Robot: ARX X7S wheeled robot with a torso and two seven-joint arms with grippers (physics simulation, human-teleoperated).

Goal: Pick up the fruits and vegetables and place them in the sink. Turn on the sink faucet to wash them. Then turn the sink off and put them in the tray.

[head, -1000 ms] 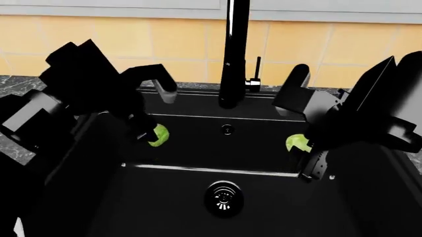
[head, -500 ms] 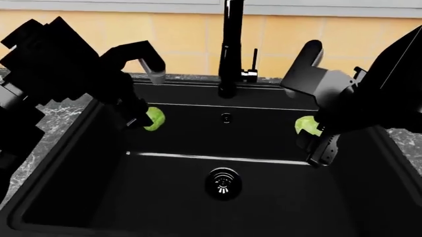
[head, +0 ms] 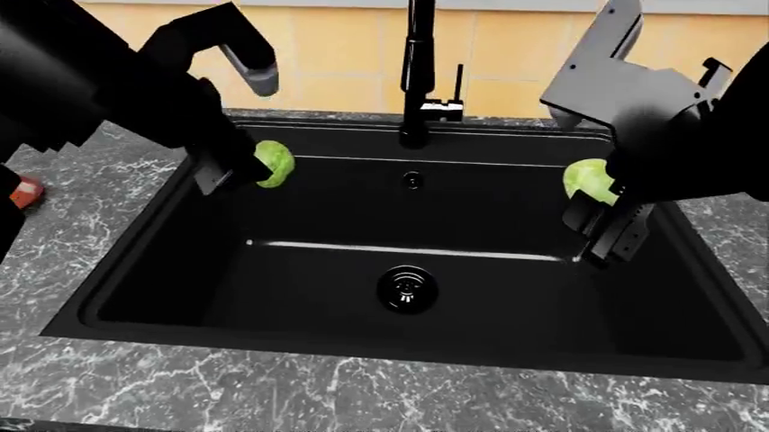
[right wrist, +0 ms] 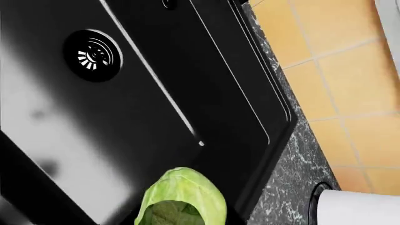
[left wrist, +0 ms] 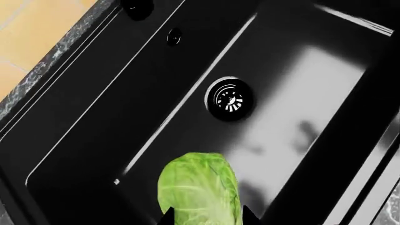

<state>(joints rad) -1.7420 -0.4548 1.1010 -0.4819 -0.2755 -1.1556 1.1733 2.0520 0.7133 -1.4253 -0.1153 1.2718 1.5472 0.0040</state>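
Change: both your arms have risen since a moment ago, carrying the sprouts from low inside the sink up to about rim height, and more grey marbled tabletop (head: 360, 396) now shows around the sink.
Left gripper (head: 240, 166): its fingers pinch the left sprout (head: 273, 164), held over the sink's left side near the back wall.
Right gripper (head: 601, 193): its fingers pinch the right sprout (head: 589, 180), held over the sink's right side.
Sink (head: 157, 261): black basin below both sprouts, with the round drain (head: 408, 287) in the middle of its floor.
Faucet (head: 417, 72): upright behind the sink, between your two arms, its thin lever (head: 458, 83) standing just to its right.
Paper towel roll (right wrist: 359, 208): white, on the tabletop beside the sink.
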